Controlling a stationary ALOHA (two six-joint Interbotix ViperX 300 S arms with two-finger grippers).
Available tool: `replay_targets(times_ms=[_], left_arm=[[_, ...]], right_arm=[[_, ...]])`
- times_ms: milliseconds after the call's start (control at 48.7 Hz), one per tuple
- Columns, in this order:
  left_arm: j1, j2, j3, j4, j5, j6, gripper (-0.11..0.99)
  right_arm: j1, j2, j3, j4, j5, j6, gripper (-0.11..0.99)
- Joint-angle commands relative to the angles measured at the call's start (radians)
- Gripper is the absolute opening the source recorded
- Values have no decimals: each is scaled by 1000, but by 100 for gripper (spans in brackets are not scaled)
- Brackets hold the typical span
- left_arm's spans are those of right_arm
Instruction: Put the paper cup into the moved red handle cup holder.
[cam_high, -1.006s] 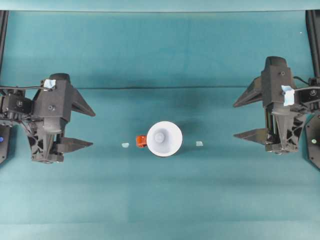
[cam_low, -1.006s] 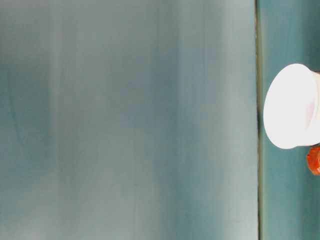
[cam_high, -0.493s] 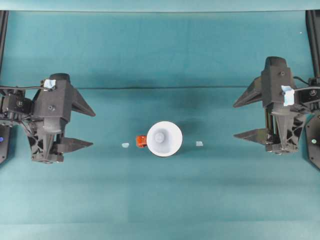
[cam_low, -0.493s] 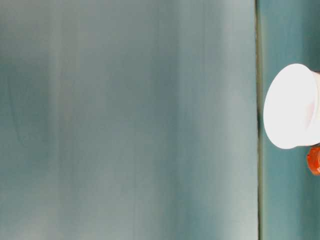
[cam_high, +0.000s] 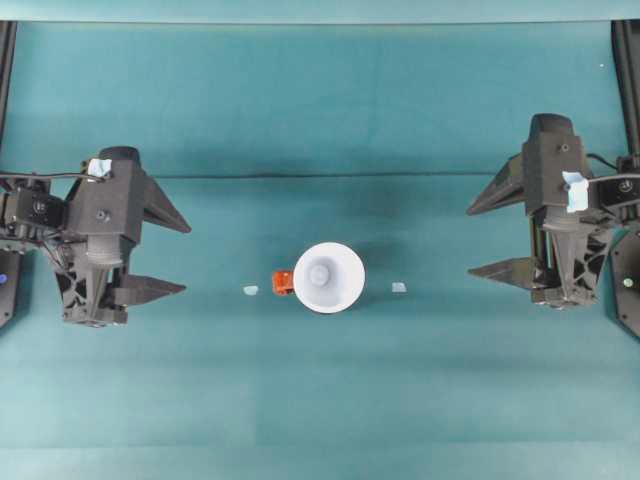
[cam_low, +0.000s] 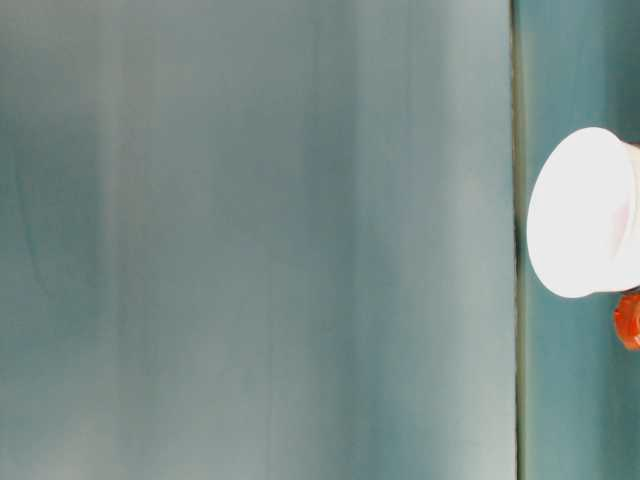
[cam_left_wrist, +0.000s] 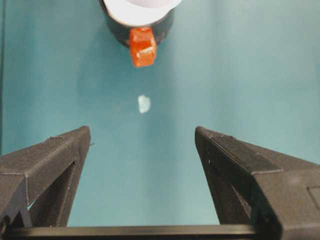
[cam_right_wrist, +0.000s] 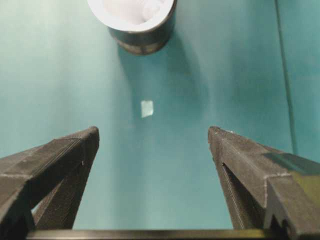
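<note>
The white paper cup sits inside the black red handle cup holder at the table's middle, its rim wider than the holder. The red-orange handle tab points toward the left arm. The cup also shows at table level, and from the right wrist inside the holder's black wall. My left gripper stands open far to the left of the cup, holding nothing. My right gripper stands open far to the right, also holding nothing.
Two small pale markers lie on the teal table, one left of the holder and one right of it. A seam runs across the table behind the cup. Arm bases stand at both side edges.
</note>
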Motion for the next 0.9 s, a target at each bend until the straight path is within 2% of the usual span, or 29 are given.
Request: replay_targets(times_ms=[0, 883], left_arm=[[-2, -5, -17, 3, -5, 0, 90], [-3, -5, -17, 3, -5, 0, 90]], right_arm=[[2, -5, -8, 0, -6, 9, 95], [2, -6, 5, 0, -9, 9, 95]])
